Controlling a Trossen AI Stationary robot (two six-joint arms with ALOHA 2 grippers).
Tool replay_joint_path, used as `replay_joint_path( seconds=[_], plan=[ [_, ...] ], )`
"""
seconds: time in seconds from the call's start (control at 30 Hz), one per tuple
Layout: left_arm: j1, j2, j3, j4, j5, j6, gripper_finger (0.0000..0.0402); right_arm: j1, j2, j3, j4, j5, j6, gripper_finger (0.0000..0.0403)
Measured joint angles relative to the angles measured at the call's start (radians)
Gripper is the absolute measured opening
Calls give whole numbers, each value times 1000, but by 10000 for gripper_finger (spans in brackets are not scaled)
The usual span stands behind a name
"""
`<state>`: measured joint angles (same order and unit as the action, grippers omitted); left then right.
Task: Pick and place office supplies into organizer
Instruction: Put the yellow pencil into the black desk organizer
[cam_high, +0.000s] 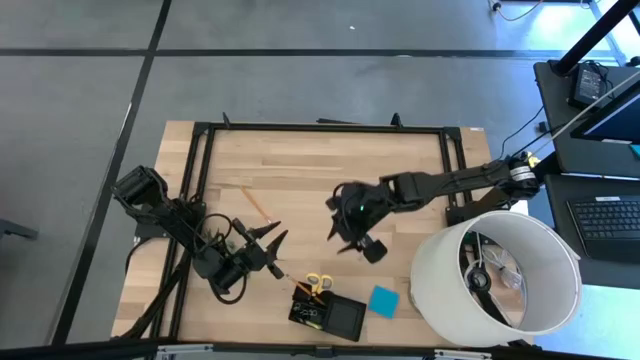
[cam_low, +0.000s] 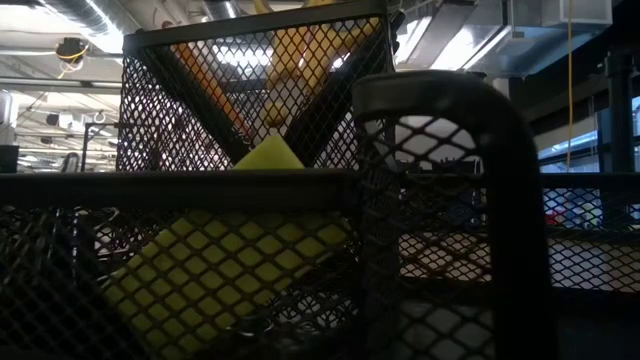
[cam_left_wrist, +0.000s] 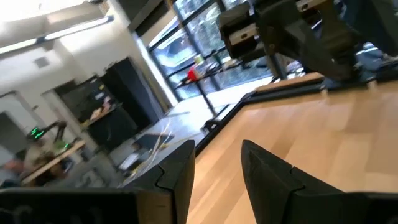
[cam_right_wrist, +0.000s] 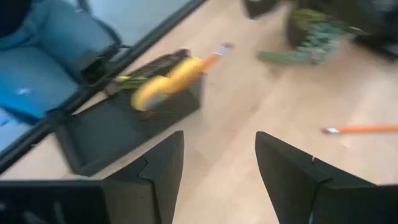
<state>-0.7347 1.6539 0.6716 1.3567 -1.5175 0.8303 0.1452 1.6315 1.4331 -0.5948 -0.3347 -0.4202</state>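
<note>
The black mesh organizer tray (cam_high: 328, 314) sat at the near edge of the light wooden surface (cam_high: 320, 170), w/ the yellow-handled scissors (cam_high: 318, 284) standing upright in its taller compartment. In the right wrist view the same scissors (cam_right_wrist: 163, 81) poked out of the tray (cam_right_wrist: 112, 127) handles up. The bright blue square note pad (cam_high: 383, 301) lay flat just beside the tray, on the side toward the big white cylindrical lampshade (cam_high: 497, 272), apart from it, not touching.

An orange pencil (cam_high: 258, 205) lay loose on the wood, well apart from the tray, nearer the left arm.

Right gripper (cam_high: 358, 240) hovered over the middle of the surface, fingers (cam_right_wrist: 158, 165) part open w/ nothing between them (bare wood showed through the gap). Left gripper (cam_high: 272, 245) was up off the wood by the left side of the surface, pointing toward the tray; its fingers (cam_left_wrist: 180, 171) stood a narrow gap apart, empty too.

Low view was basically all black mesh up close, w/ a yellow block-ish thing (cam_low: 240, 260) behind it; couldn't tell more than that.

A small green potted plant (cam_right_wrist: 314, 34) showed in the right wrist view.
</note>
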Motion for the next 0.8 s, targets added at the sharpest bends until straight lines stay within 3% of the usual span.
replay_joint_path(
  seconds=[0.1,0.37,0.8],
  plan=[
    [0,0,0,0,-50,-48,125,-51,-42,-80,81,1,26,200],
    [47,0,0,5,-55,-207,125,-169,-127,-261,254,1,114,200],
    [133,0,1,6,-54,-265,125,-202,-128,-327,262,1,155,200]
  ],
)
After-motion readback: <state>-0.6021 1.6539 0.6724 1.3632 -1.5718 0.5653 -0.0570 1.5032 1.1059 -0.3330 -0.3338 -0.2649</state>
